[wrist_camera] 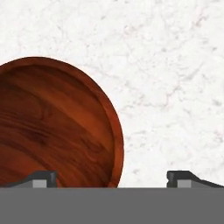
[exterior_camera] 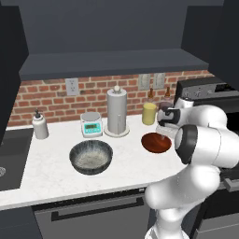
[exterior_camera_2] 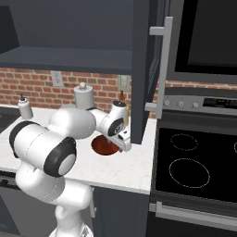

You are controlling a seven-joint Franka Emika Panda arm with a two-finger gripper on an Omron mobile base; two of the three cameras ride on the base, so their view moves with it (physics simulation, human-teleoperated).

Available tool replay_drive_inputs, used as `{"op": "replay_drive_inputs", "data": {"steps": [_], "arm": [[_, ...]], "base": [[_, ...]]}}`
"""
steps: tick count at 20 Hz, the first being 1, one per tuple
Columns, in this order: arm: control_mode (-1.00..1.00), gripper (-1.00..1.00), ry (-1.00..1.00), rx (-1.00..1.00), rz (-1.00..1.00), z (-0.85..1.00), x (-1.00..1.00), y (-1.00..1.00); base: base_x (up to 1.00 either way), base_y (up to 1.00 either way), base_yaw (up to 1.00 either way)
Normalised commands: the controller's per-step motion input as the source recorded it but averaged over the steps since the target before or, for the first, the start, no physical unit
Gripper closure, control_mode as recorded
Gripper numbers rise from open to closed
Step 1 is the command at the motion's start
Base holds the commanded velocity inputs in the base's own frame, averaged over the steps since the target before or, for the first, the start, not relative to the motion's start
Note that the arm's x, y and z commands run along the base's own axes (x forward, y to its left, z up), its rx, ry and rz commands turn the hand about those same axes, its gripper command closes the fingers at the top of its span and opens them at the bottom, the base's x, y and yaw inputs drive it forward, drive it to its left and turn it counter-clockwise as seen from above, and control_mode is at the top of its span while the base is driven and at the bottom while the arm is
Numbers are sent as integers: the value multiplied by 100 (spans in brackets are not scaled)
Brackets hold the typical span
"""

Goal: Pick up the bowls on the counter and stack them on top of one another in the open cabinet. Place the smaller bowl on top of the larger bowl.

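— Between the fingertips, what does the gripper (wrist_camera: 111,177) have?
— Part of the small bowl with its rim, and bare counter (wrist_camera: 175,87) beside it. In the hand view the two tips stand wide apart, released and holding nothing. The small bowl (wrist_camera: 52,127) lies off toward the left tip: its near rim runs about midway between the fingers, while the right finger sits well clear over marble.
— So which way would the hand have to go?
— Toward the left finger's side, probably, or straight down so the rim ends up between the tips. A round bowl has no long axis, so the rim is the only hold.
— And the count?
— Two bowls. The small bowl (exterior_camera: 156,142) sits just under the hand; the large bowl (exterior_camera: 91,157) rests well away from the fingers on the counter. One cabinet (exterior_camera: 112,63) above, its shelf bare. One arm.
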Motion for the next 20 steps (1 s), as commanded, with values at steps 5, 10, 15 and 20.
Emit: {"op": "replay_drive_inputs", "data": {"steps": [5,10,15,20], "arm": [[-100,-100,0,1,0,-19,19,17],[-100,-100,0,0,0,-33,12,17],[-100,-100,0,0,0,-43,0,9],[-100,-100,0,0,0,-38,-2,0]], "base": [[0,0,0],[0,0,0],[0,0,0],[0,0,0]]}}
